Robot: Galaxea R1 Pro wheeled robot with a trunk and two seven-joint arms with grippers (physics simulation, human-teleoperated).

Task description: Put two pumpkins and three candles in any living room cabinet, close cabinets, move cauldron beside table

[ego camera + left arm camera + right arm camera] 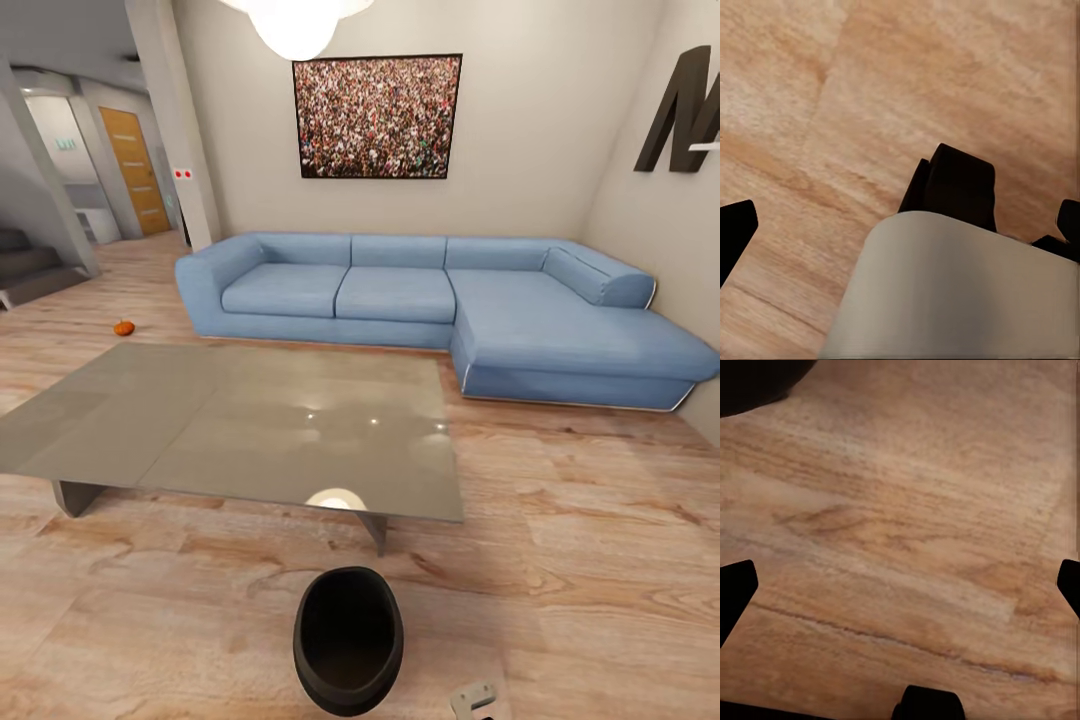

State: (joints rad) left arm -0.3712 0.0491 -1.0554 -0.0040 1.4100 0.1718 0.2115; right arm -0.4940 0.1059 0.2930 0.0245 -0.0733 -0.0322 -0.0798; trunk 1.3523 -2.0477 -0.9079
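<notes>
Crowd picture [377, 116] above blue corner sofa [440, 305], perhaps an orange door [134, 170] far beyond.

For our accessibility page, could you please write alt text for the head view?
A black cauldron stands on the wood floor just in front of a low grey coffee table. Behind the table are a blue corner sofa and a framed crowd picture; a small orange pumpkin lies on the floor at left.

Living room: blue sofa [440, 310], coffee table [240, 430]
</notes>
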